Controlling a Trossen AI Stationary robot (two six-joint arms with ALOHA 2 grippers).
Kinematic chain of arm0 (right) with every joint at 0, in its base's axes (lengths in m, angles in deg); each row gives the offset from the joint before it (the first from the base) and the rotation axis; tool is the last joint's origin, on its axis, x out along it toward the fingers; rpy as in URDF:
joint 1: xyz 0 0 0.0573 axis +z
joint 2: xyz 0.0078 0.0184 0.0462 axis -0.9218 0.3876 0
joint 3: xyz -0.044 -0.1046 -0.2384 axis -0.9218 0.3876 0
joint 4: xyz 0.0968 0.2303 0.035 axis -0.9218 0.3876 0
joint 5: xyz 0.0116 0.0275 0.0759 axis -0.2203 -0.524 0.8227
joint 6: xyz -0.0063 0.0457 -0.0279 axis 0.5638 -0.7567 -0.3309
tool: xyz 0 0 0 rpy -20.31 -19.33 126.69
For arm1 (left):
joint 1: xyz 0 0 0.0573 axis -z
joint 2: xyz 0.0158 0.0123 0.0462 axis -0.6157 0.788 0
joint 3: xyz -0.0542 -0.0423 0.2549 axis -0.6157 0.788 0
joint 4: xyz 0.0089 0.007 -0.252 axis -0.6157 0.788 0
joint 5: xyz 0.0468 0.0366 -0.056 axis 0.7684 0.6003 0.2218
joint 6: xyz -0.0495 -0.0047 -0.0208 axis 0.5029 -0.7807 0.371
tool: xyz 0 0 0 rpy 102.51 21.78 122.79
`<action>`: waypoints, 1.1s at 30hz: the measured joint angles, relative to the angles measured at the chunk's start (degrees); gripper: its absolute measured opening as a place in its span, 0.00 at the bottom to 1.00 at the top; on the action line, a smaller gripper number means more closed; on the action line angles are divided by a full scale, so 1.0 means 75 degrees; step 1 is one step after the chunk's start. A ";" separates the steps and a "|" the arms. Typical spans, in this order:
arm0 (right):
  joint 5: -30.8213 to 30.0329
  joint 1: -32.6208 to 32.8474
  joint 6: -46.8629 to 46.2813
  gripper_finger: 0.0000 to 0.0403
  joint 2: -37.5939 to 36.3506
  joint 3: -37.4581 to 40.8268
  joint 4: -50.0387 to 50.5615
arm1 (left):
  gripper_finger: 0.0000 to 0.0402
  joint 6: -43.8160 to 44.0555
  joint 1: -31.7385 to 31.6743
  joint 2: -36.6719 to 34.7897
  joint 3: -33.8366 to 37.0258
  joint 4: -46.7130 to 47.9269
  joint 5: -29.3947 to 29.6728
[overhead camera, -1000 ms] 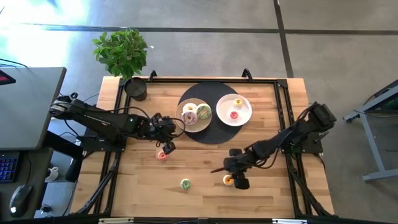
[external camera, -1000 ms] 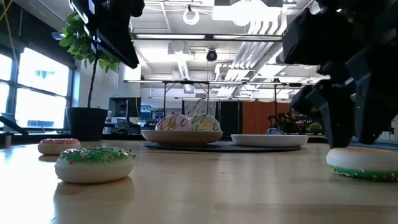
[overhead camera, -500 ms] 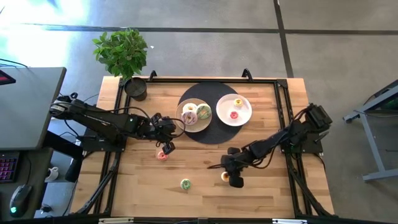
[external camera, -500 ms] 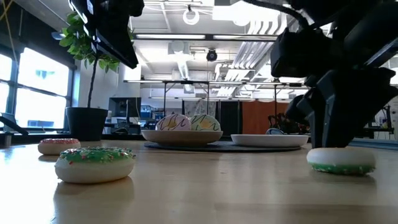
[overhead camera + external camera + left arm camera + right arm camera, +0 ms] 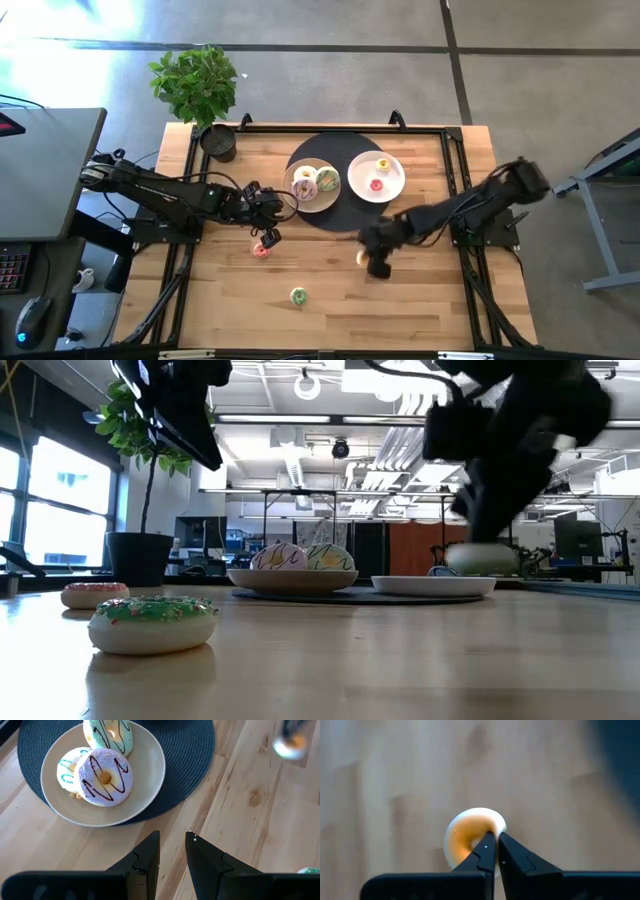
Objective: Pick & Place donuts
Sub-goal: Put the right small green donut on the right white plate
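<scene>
Potted plant (image 5: 198,88) at table corner, dark round mat (image 5: 340,220), two plates (image 5: 388,190)

right tool (image 5: 372,262) blurred | held orange donut (image 5: 472,837) icing perhaps indistinct

The wooden table (image 5: 220,300) bears a dark mat (image 5: 340,212), plant pot (image 5: 219,143) and two mini donuts (image 5: 298,296).
</scene>
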 joint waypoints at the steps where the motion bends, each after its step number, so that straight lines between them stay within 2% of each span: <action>1: -0.0422 -0.0148 0.0207 0.03 -0.0302 0.0000 0.0282 | 0.22 0.0000 0.0000 0.0000 0.0000 0.0000 0.0005; 4: -0.2253 -0.0609 0.1057 0.02 -0.1267 0.0000 0.1158 | 0.22 0.0004 0.0000 0.0000 0.0000 -0.0005 0.0031; 6: -0.4256 -0.0907 0.1542 0.01 -0.1846 -0.0003 0.1456 | 0.22 0.0046 0.0000 0.0000 0.0000 -0.0005 0.0061; 10: -0.8900 -0.1398 0.2239 0.02 -0.2399 -0.0003 0.1443 | 0.22 0.0085 0.0000 0.0000 0.0000 -0.0038 0.0081; 12: -1.0175 -0.1676 0.2563 0.02 -0.2417 -0.0006 0.1318 | 0.22 0.0085 0.0000 0.0000 0.0000 -0.0063 0.0084; 14: -1.0187 -0.1988 0.2596 0.02 -0.2336 -0.0006 0.1312 | 0.22 0.0085 0.0000 0.0000 -0.0003 -0.0061 0.0084; 18: -0.8790 -0.2649 0.2149 0.01 -0.1869 -0.0006 0.1365 | 0.22 0.0082 0.0000 0.0000 -0.0002 -0.0064 0.0089; 23: -0.8519 -0.3384 0.1981 0.01 -0.0864 -0.0006 0.1263 | 0.22 0.0078 0.0000 0.0000 -0.0003 -0.0064 0.0098; 29: -0.6758 -0.4066 0.1997 0.02 0.0129 0.0000 0.1186 | 0.22 0.0061 0.0000 0.0000 -0.0003 -0.0063 0.0102; 33: -0.6566 -0.4276 0.1999 0.05 0.0315 0.0000 0.1175 | 0.22 0.0061 0.0000 0.0000 -0.0003 -0.0058 0.0102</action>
